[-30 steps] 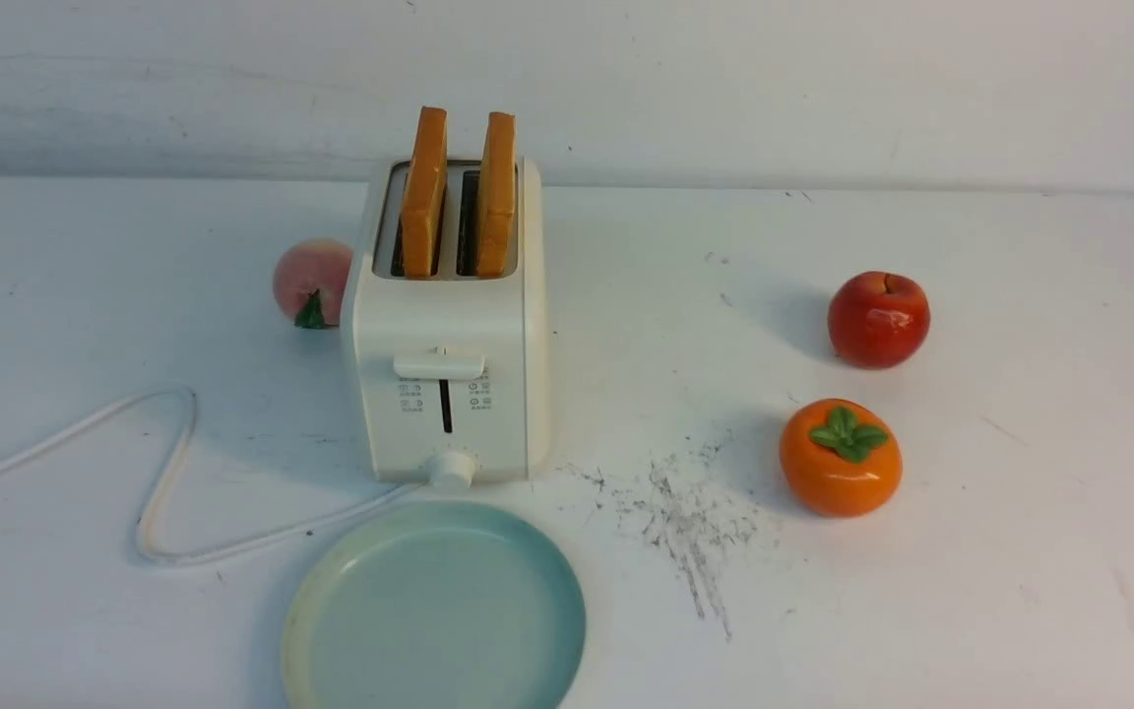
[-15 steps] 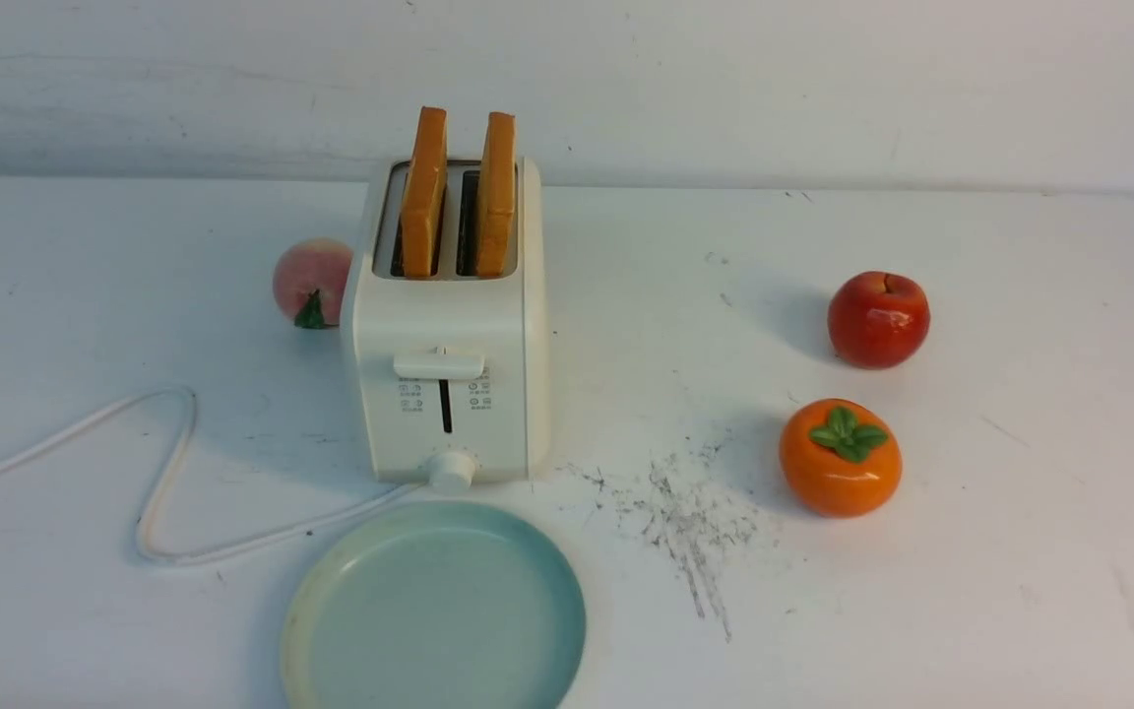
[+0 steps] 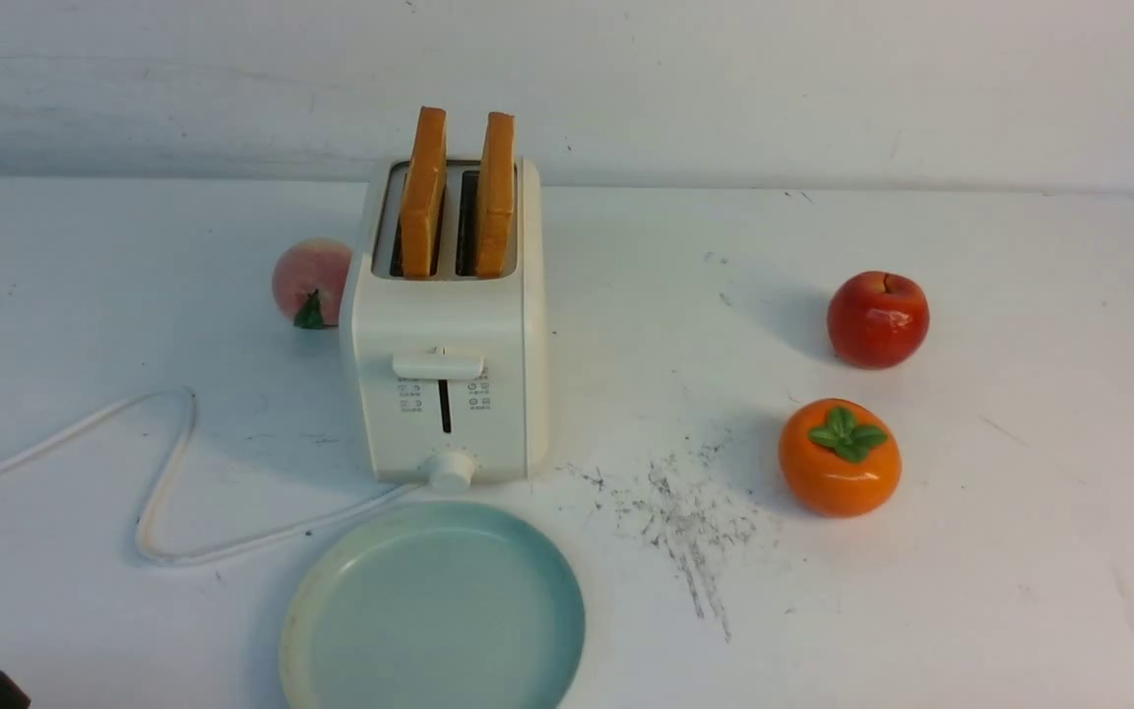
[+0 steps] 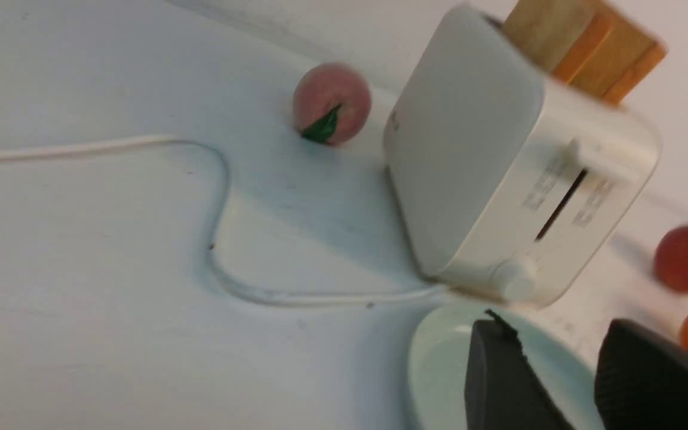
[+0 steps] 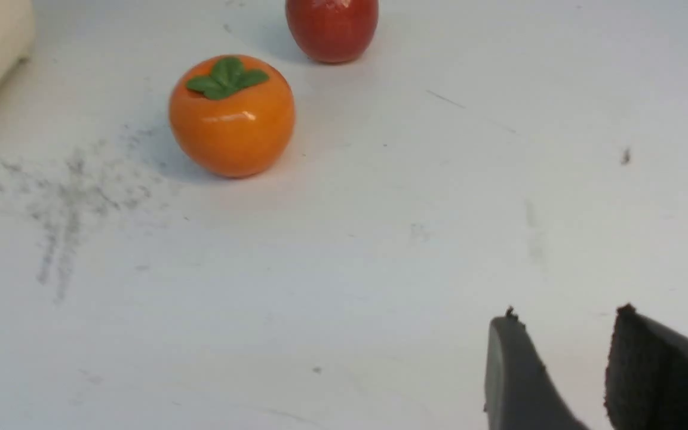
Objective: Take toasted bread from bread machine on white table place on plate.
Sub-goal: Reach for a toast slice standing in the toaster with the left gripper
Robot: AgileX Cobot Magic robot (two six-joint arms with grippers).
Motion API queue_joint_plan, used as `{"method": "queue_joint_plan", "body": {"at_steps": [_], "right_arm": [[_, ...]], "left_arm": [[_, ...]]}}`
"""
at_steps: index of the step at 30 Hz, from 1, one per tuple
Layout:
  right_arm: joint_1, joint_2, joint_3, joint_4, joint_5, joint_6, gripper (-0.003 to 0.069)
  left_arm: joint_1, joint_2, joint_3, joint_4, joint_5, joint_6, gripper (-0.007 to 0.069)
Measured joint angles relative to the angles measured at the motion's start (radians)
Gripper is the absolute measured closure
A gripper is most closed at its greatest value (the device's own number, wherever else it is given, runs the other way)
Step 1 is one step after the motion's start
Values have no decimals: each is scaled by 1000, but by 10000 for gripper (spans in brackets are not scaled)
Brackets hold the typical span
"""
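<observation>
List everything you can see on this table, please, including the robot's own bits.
table: one, white, scuffed, under everything
toaster: one, cream-white, centre of the table
toast slices: two, golden-brown, upright in the toaster's slots
plate: one, pale blue-green, bare, just in front of the toaster
cord: one, white, looping left from the toaster
peach: one, pink, beside the toaster's left
apple: one, red, far right
persimmon: one, orange, green leaves, nearer than the apple
left gripper: one, black, by the plate, jaws apart, empty
right gripper: one, black, over the table's right, jaws apart, empty
</observation>
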Motion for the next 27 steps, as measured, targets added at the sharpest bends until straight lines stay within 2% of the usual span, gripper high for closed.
{"method": "queue_joint_plan", "body": {"at_steps": [3, 4, 5, 7, 11, 17, 19, 21, 23, 27], "right_arm": [[0, 0, 7, 169, -37, 35, 419], [0, 0, 8, 293, -73, 69, 419], [0, 0, 8, 293, -78, 69, 419], [0, 0, 8, 481, -157, 95, 419], [0, 0, 8, 641, -246, 102, 419], [0, 0, 8, 696, -317, 116, 419], [1, 0, -14, 743, -312, 160, 419], [8, 0, -75, 769, -264, 171, 419], [12, 5, -206, 749, -176, 119, 419], [13, 123, -461, 647, 14, -51, 433]], "left_arm": [[0, 0, 0, -106, -48, 0, 386], [0, 0, 0, -178, -70, 0, 386], [0, 0, 0, -178, -72, 0, 386], [0, 0, 0, -262, -89, 0, 386], [0, 0, 0, -323, -116, 0, 386], [0, 0, 0, -366, -181, -14, 414], [0, 0, 0, -412, -239, -45, 463], [0, 0, -17, -441, -273, -70, 542], [0, 0, -80, -443, -277, -72, 627], [0, 8, -235, -398, -272, -24, 638]]}}
